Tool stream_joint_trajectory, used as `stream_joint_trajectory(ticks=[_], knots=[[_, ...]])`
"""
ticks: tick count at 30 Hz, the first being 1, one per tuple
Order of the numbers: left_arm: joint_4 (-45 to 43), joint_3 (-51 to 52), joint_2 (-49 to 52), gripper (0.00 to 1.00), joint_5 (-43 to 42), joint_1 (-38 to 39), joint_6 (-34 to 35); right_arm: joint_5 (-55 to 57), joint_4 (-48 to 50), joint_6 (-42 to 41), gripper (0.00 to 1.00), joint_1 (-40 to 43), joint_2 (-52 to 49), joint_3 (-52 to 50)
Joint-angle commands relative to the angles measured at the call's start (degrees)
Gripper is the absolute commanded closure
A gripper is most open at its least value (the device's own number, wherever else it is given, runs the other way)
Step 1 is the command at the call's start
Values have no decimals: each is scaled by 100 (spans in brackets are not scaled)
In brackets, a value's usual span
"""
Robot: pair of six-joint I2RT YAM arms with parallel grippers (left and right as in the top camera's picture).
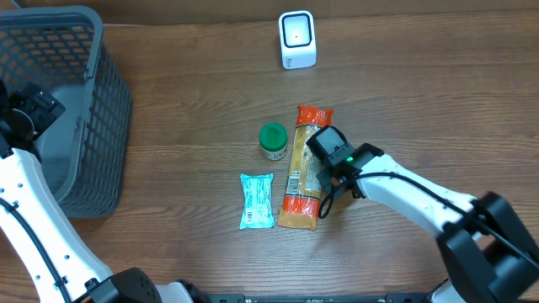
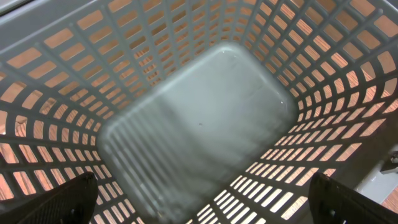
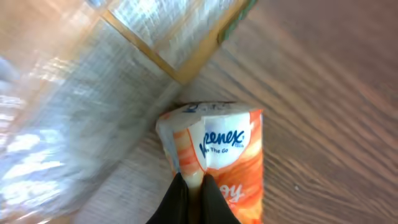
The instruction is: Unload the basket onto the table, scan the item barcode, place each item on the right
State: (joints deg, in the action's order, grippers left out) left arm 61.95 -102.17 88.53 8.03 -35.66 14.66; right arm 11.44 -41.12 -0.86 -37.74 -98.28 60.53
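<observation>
- Right gripper is closed as tight as it goes — my two dark fingers pinch a thin fold at the near end of the tissue pack, with only a sliver of wrapper between them.
- That tissue pack is orange and white with blue lettering, and it lies flat on the wooden table, running away from my fingertips.
- Just beside it, up and to the left in my right wrist view, lies a long packet with a clear, crinkled window and a yellow-orange border; its corner is touching the far end of the tissue pack or very close to it.
- From overhead my right gripper sits at the long packet's right edge, beside its middle, and I cannot cleanly make out the tissue pack there.
- A scanner, white with a pale, dark-blue-framed face, stands upright at the far edge of the table, well apart from my right gripper.
- A green-lidded jar stands just left of the long packet, and a teal packet lies flat below the jar.
- Left gripper is spread fully wide and has hold of nothing — it hangs over the grey basket at the table's left side, looking down at its floor.
</observation>
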Motion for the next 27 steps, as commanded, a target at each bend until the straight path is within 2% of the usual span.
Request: stream_joint_trajectory(ticks=[1, 6, 11, 18, 22, 27], knots=[[2, -140, 28, 0, 50, 7, 76, -378, -87, -236, 96, 116, 763, 411], [2, -140, 28, 0, 48, 7, 76, -1419, -236, -236, 96, 450, 1346, 411], [2, -140, 28, 0, 50, 7, 76, -2645, -442, -240, 96, 1060, 1423, 402], [0, -140, 28, 0, 48, 7, 76, -2612, -511, -564, 97, 1443, 1401, 501], [2, -140, 28, 0, 48, 7, 76, -2614, -861, -990, 97, 1563, 1248, 1185], [2, -140, 28, 0, 48, 7, 76, -2612, -1987, -1029, 97, 1585, 595, 2924]])
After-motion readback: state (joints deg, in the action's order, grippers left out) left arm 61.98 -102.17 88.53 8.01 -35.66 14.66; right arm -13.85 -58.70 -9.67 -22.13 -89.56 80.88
